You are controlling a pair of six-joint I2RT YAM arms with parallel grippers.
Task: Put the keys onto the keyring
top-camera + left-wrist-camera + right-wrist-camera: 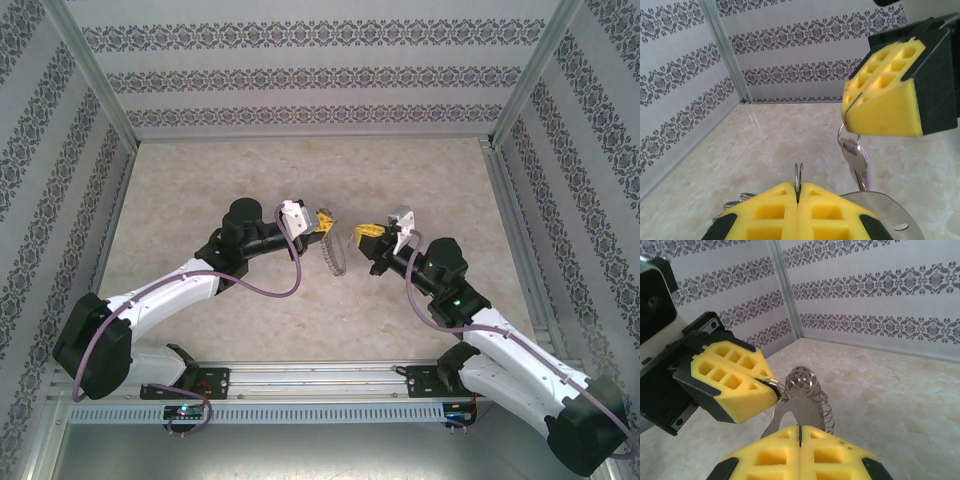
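While left gripper (325, 218) pinches keyring (334, 256), right gripper (362, 233) key (854, 159), table (250, 170) below

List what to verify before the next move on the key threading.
1. Left fingers shut on a thin metal loop: ok.
2. Right fingers shut, small ring with the key hanging beneath: ok.
3. Keyring held up between the two arms: ok.
4. Key already threaded onto keyring: not yet.
5. Clearance between the two pairs of fingers: ok, a clear gap in the top view.
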